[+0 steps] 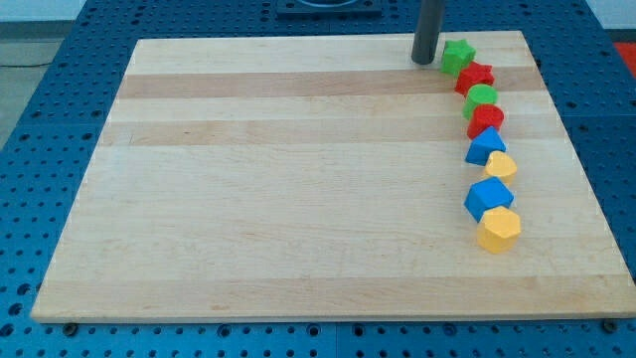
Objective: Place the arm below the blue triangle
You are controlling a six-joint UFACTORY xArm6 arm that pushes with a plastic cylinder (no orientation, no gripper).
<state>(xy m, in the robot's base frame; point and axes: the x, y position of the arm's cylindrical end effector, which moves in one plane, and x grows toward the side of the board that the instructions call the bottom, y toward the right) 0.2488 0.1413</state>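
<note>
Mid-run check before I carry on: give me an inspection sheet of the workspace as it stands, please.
Surface: wooden board, flat, lying on a blue perforated table.
Job's things: blue triangle in the column of blocks at the view's right, between the red block above it and the yellow block below.
Clutter: green star, red star-like block, green block, blue cube, yellow hexagon, all in the same column.
Grippers: none fitted; my tip stands at the view's top, just left of the green star, well above the blue triangle.
Cables: a thin dark one on the grey floor at the view's upper left edge.
Surroundings: dark fixture at the view's top edge, cut off.
</note>
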